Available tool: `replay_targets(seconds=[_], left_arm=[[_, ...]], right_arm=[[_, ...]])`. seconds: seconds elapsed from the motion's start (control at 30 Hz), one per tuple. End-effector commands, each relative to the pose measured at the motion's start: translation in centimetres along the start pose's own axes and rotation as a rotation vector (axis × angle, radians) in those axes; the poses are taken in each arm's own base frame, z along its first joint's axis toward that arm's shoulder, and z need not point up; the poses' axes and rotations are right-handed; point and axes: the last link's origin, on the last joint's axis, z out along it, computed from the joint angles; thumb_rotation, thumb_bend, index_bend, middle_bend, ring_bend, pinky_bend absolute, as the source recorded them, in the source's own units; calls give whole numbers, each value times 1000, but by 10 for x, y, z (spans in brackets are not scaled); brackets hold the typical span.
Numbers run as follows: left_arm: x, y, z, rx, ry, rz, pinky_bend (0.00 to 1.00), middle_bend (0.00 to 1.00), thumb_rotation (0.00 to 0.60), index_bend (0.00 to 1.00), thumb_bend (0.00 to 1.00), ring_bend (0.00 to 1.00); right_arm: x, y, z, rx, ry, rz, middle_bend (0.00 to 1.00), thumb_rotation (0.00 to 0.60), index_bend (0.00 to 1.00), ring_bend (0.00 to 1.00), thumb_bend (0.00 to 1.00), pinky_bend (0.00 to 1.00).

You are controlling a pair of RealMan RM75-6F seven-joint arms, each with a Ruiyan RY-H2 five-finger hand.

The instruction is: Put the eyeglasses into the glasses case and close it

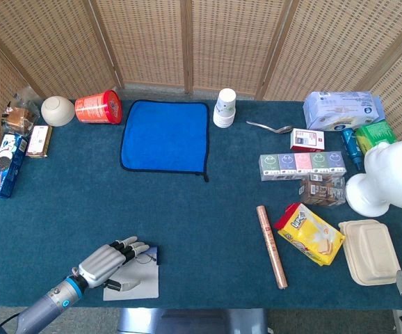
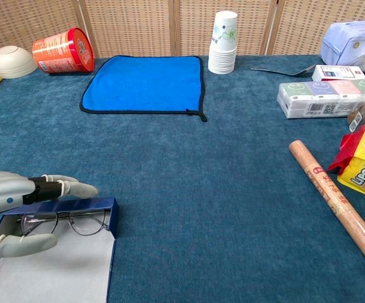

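1. The table [image 1: 208, 216] is covered in dark teal carpet-like cloth.
2. Far side: bowl [image 1: 58, 110], tipped red can [image 1: 98, 108], blue cloth [image 1: 165, 136], paper cup stack [image 1: 224, 107], spoon [image 1: 270, 127].
3. Right: tissue packs [image 1: 302, 165], roll [image 1: 272, 246], yellow snack bag [image 1: 310, 233], clamshell box [image 1: 369, 251].
4. Near left edge: open glasses case [image 2: 56, 252].
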Motion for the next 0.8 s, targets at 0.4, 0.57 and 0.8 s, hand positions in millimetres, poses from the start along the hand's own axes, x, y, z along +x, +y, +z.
replay_targets(seconds=[0.4, 0.57, 0.8], left_arm=[[-6, -6, -24, 82, 13, -5, 161, 107, 85, 23, 235, 1], [-10, -12, -32, 123, 1, -7, 161, 106, 88, 23, 236, 0], [-13, -5, -31, 107, -2, -8, 160, 103, 87, 23, 236, 0]], right_arm=[[-1, 7, 0, 10, -11, 16, 63, 600, 0, 92, 410, 284], [-2, 10, 0, 12, -14, 21, 63, 600, 0, 92, 408, 284], [-2, 13, -1, 9, -10, 26, 63, 600, 0, 92, 410, 284]])
